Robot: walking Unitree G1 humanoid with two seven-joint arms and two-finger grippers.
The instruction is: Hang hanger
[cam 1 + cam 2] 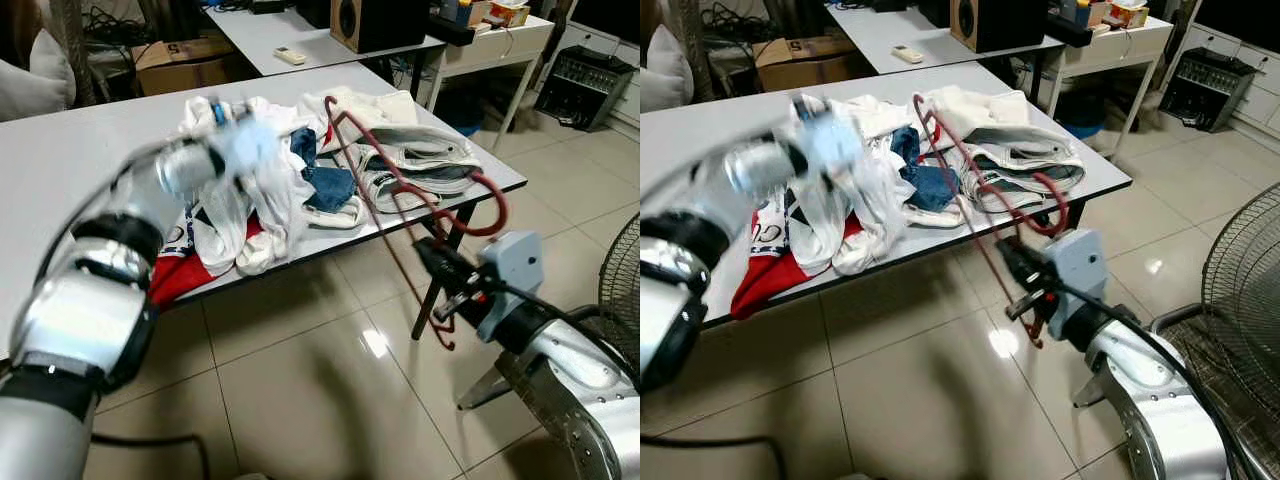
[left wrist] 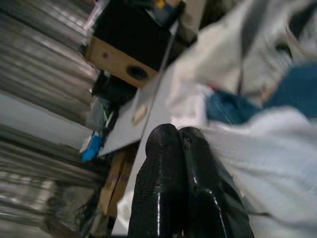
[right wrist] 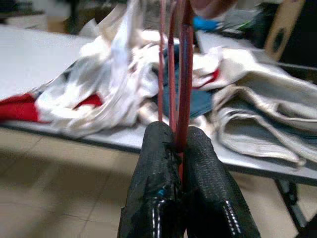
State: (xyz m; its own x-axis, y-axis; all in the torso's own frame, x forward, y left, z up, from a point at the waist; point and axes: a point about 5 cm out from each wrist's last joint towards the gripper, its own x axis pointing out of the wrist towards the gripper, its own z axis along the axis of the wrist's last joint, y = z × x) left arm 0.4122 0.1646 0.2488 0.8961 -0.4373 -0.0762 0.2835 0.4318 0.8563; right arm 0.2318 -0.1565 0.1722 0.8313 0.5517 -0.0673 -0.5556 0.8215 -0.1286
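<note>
The grey table (image 1: 60,170) is the largest thing here and carries one loose heap of clothes (image 1: 300,180), spread rather than folded, presumably waiting to be hung. I count roughly four garments: a white one, a red one at the near edge, a blue denim piece in the middle and a pale one on the right, though the tangle may hide more.

One red hanger (image 1: 985,205) slants from the table edge out over the floor. The right pincer (image 1: 1025,275) is clamped tight on its thin bars, probably to keep it off the pile and free to carry.

The left pincer (image 2: 181,144), fingers pressed together on the white cloth, lifts it in a blur, probably to sort it.
</note>
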